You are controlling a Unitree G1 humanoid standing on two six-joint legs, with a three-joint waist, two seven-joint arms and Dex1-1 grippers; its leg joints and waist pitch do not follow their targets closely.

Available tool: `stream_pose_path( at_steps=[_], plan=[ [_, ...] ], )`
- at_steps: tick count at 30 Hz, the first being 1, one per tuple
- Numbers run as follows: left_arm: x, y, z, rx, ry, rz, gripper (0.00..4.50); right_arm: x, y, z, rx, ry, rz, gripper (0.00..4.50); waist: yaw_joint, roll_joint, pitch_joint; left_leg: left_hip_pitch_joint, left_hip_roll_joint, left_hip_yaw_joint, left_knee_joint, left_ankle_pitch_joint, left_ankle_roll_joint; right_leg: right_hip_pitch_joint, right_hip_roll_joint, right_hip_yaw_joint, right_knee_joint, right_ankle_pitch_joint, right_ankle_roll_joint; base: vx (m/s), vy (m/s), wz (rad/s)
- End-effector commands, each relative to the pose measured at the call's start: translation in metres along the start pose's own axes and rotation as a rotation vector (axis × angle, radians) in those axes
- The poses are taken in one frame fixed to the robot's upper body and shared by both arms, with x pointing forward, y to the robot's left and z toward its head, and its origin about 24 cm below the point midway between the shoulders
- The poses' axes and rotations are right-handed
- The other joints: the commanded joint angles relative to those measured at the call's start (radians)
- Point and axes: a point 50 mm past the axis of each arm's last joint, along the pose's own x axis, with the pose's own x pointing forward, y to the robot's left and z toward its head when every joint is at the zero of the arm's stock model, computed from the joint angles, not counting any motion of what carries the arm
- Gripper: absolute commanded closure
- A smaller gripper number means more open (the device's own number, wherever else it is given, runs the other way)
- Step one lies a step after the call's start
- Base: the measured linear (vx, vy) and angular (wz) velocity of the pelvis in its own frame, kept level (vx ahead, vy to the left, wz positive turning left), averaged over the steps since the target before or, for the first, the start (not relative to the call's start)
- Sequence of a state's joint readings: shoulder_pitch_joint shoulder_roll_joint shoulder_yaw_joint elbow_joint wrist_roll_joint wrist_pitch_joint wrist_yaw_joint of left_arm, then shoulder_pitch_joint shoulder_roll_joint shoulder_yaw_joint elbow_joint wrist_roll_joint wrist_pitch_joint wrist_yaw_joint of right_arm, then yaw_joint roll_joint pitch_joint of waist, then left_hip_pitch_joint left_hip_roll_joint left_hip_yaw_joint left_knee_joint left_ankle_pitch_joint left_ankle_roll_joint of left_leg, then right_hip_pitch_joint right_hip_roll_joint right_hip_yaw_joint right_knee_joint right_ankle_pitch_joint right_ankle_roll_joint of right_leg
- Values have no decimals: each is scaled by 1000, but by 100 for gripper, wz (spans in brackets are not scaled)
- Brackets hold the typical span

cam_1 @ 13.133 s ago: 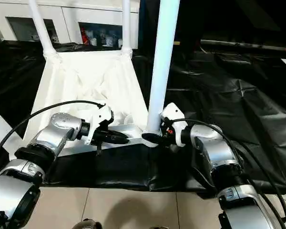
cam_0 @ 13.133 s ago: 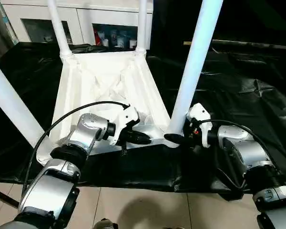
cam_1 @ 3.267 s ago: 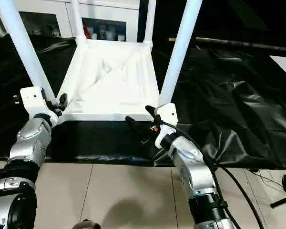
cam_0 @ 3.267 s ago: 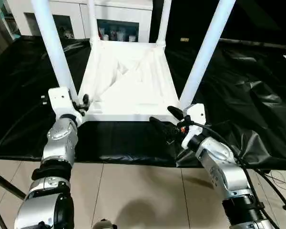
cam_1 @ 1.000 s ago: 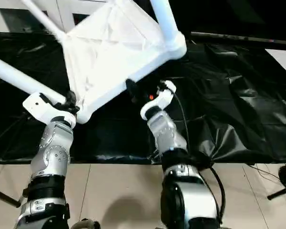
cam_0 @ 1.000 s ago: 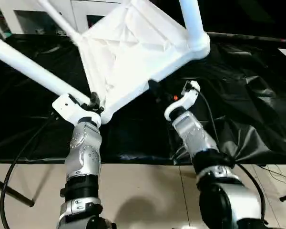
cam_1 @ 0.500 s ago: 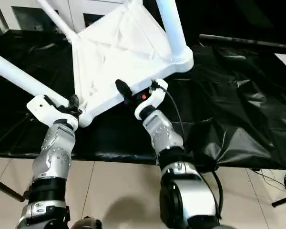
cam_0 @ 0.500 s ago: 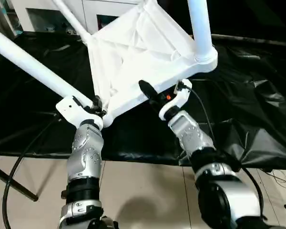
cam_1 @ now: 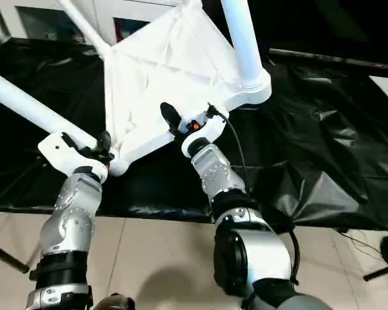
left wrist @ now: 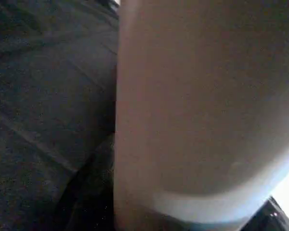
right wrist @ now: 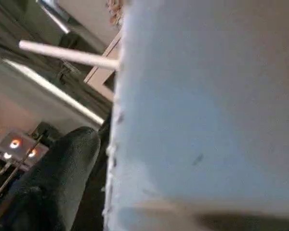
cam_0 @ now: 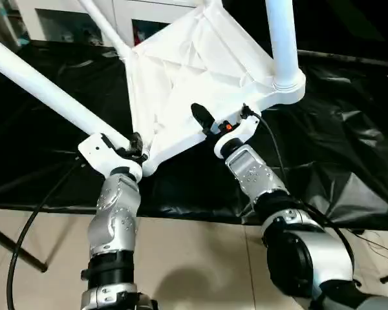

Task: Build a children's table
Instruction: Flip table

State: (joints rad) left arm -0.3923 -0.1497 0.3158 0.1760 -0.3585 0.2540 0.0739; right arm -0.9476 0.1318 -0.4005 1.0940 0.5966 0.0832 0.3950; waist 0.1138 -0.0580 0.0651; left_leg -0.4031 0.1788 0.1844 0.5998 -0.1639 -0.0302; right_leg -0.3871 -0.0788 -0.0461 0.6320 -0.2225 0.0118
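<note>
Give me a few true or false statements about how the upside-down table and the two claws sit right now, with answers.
1. The tabletop lies flat on the black sheet. False: it is tilted, one side raised.
2. The left claw is at the base of a leg. True.
3. The right claw is on the tabletop's near rim. True.
4. No legs are fitted. False: legs stand in the corner sockets, such as the right leg.
5. The black sheet is smooth. False: it is wrinkled.
</note>
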Motion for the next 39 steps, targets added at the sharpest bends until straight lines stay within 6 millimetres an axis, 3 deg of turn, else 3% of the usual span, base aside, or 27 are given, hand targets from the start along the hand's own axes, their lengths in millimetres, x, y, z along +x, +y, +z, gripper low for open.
stream_pose_path(
  at_steps=[1, 23, 24, 25, 27, 28, 32, 34, 39],
  plan=[
    [-8, -18, -23, -45, 98, -99, 236, 3, 2, 3, 19, -20, -25, 61, -1, 1, -81, 36, 58, -13, -65, -73, 46, 37, -71, 35, -51, 87, -225, 0, 0, 0],
    [-6, -12, -22, -11, 106, -61, 236, 2, -4, 12, 3, -61, -62, 233, -1, 2, -82, 35, 57, -13, -63, -71, 53, 39, -69, 34, -49, 105, -233, 0, 0, 0],
    [-6, -13, -21, -20, 101, -74, 180, 2, -4, 13, -4, -68, -63, 236, -1, 4, -82, 36, 57, -13, -63, -74, 52, 38, -69, 35, -49, 104, -234, 0, 0, 0],
    [-5, -14, -19, -15, 86, -90, 166, 2, -4, 15, -10, -77, -68, 240, -1, 4, -82, 36, 58, -13, -63, -78, 49, 38, -69, 34, -50, 98, -234, 0, 0, 0],
    [-5, -14, -17, -11, 77, -98, 166, 2, -5, 18, -18, -88, -71, 240, 1, 10, -83, 38, 57, -12, -62, -79, 42, 37, -69, 35, -48, 100, -239, 0, 0, 0],
    [-5, -14, -16, -19, 72, -107, 143, 1, -5, 21, -29, -100, -75, 241, 0, 12, -83, 39, 57, -11, -62, -80, 37, 35, -66, 34, -49, 108, -240, 0, 0, 0],
    [-2, -8, -8, -46, 38, -89, 111, -1, -10, 38, -51, -162, -106, 241, 2, 9, -84, 37, 56, -11, -62, -77, 41, 39, -68, 34, -47, 122, -241, 0, 0, 0],
    [-1, -5, -4, -52, 25, -92, 99, -3, -13, 44, -71, -180, -118, 241, -1, 19, -84, 39, 57, -13, -62, -76, 34, 37, -66, 34, -47, 125, -239, 0, 0, 0],
    [1, 3, 7, -87, -46, -60, 59, -8, -19, 62, -109, -242, -152, 241, -1, 14, -84, 38, 56, -12, -62, -88, 24, 40, -65, 34, -48, 122, -233, 0, 0, 0]
  ],
)
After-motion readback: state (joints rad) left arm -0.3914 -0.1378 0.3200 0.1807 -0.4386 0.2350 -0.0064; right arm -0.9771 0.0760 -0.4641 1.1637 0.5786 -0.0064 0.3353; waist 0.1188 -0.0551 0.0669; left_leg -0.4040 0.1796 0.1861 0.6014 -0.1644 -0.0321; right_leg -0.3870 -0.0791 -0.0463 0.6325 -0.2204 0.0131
